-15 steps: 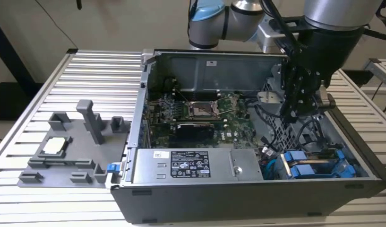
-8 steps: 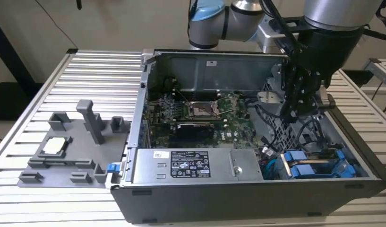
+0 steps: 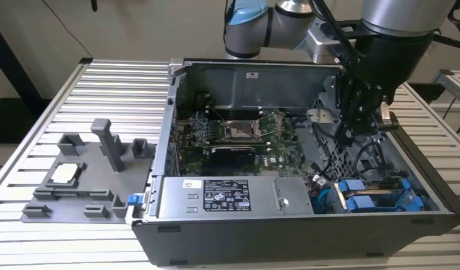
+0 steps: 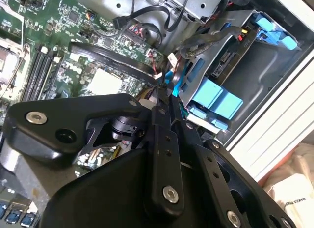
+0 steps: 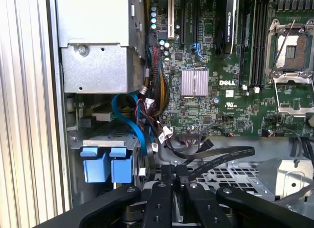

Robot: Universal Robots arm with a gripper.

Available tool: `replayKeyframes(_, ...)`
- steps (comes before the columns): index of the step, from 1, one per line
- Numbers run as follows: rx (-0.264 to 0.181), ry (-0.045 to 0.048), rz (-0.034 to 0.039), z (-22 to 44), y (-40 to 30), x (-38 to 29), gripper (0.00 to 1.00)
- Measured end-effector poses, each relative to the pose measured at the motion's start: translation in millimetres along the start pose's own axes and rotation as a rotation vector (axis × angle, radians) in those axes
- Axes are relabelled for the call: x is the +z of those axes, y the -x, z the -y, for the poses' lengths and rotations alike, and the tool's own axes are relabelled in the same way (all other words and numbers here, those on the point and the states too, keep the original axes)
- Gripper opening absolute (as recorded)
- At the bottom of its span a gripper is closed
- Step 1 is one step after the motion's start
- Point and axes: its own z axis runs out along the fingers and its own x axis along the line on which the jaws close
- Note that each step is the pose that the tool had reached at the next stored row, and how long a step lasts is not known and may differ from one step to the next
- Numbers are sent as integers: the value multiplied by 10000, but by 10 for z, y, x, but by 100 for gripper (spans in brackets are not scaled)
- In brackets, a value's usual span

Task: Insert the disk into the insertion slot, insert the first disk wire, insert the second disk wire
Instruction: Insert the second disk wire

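One hand (image 5: 172, 176) inside case, fingertips hidden, disk (image 3: 373, 197) partly hidden

The arm (image 3: 398, 14) is the usual silver-grey tube style, with a light blue cap on the joint (image 3: 249, 14) at the far side of the exterior view. Below the silver segment it goes into a chunky matte black wrist housing (image 3: 387, 53), and black cables (image 3: 342, 34) run loose down alongside it. The end effector (image 4: 164, 102) is all black: flat linkage bars bolted together with round silver screw heads (one big one sits on the rounded black plate (image 4: 37, 118) in the second wrist view). In the first wrist view the end effector (image 5: 171, 176) shows the same black bars and small bolts.
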Motion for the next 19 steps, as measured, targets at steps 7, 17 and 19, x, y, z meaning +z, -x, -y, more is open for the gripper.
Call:
replayKeyframes(7,-1,0,-10,0,-5,0,16)
replayKeyframes(17,20,8,243,10,-263,19,16)
replayKeyframes(19,39,23,464,44,-389,28,16)
